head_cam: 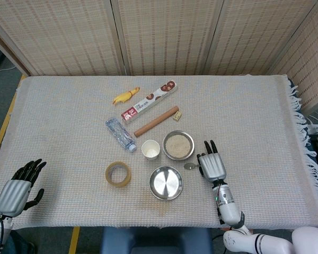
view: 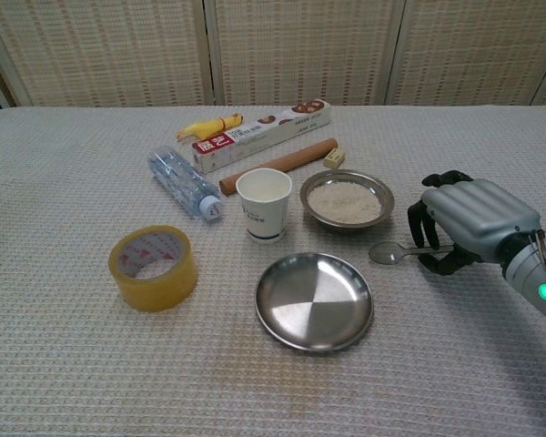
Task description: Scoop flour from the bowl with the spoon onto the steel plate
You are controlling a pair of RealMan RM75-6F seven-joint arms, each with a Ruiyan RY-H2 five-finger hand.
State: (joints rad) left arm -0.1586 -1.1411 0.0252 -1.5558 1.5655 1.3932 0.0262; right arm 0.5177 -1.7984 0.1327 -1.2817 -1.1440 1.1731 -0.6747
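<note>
A steel bowl (head_cam: 192, 150) (view: 346, 227) filled with flour sits right of centre. The empty steel plate (head_cam: 166, 183) (view: 314, 300) lies just in front of it. A metal spoon (head_cam: 190, 166) (view: 389, 253) points its scoop left, between bowl and plate and to their right. My right hand (head_cam: 212, 166) (view: 473, 223) grips the spoon's handle, fingers curled over it, and hides most of the handle. My left hand (head_cam: 15, 193) hovers at the near left corner with its fingers spread and nothing in it; only the head view shows it.
A paper cup (head_cam: 150, 150) (view: 264, 204) stands left of the bowl. A tape roll (head_cam: 118, 174) (view: 153, 267) lies left of the plate. Further back are a water bottle (head_cam: 120, 134), a rolling pin (head_cam: 156, 120), a long box (head_cam: 149, 100) and a yellow toy (head_cam: 125, 96).
</note>
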